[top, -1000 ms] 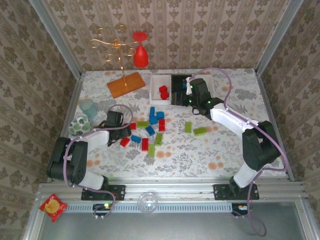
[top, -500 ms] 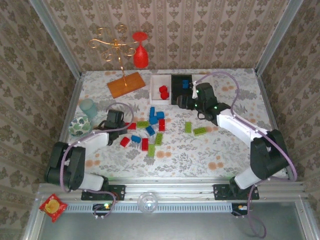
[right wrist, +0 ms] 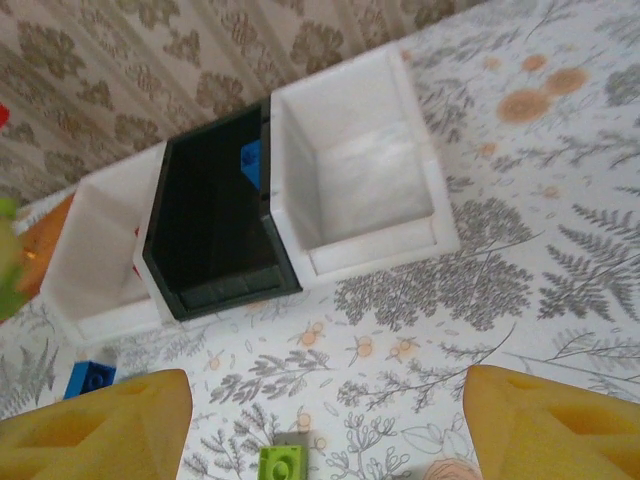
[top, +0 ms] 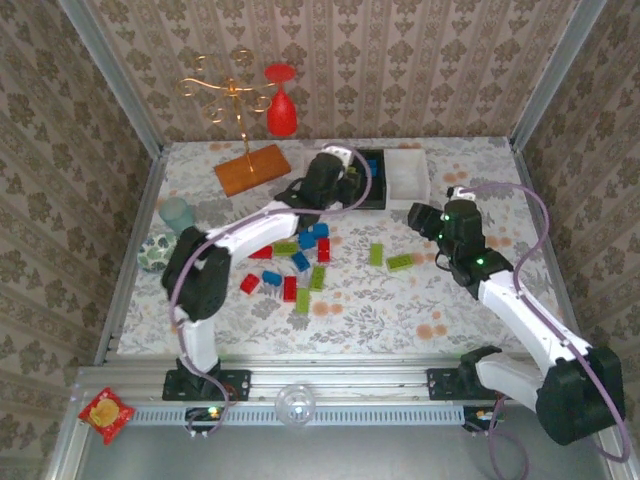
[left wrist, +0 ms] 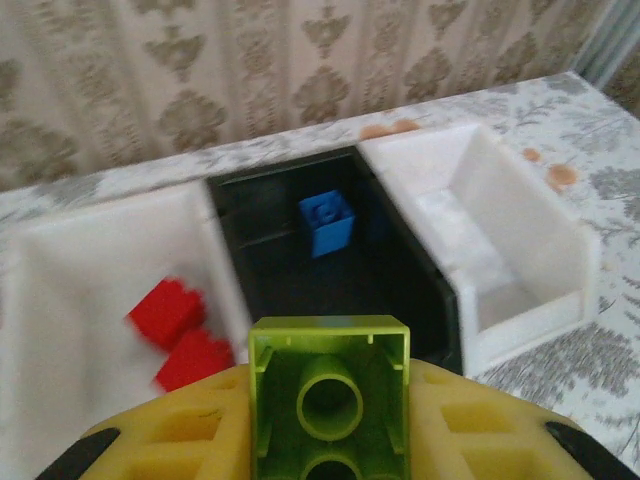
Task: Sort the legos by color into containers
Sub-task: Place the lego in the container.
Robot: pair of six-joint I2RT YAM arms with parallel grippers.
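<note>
Right gripper (top: 418,214): wide, empty, now back over mid-table on the right, off the black tray (top: 375,195) hovered over a second ago; one loose green brick (right wrist: 283,465) on the table (right wrist: 480,300) just below. Left of that, mid-table: the pile (top: 300,260), red, blue and green mixed, about a dozen not yet sorted. Farther out, left gripper (left wrist: 330,435): half open and low by the pile's left edge a second ago, now clamped tight on a lime brick (left wrist: 330,385), hollow underside toward the wrist camera, and swung across to the trays' near edge. Beyond that brick, three trays side by side, walls touching: left white tray (left wrist: 60,260) with two red bricks (left wrist: 180,330), black tray in the middle with one blue brick (left wrist: 327,222) near its far wall, probably just dropped by the right arm, right white tray (left wrist: 520,250) bare. Reads as blue delivery done, green delivery in hand. Red and blue homes taken, so the bare right tray looks like green's. Lime brick currently lined up with the black tray, so calls for a shift right before release; otherwise a risk of green landing beside blue.
</note>
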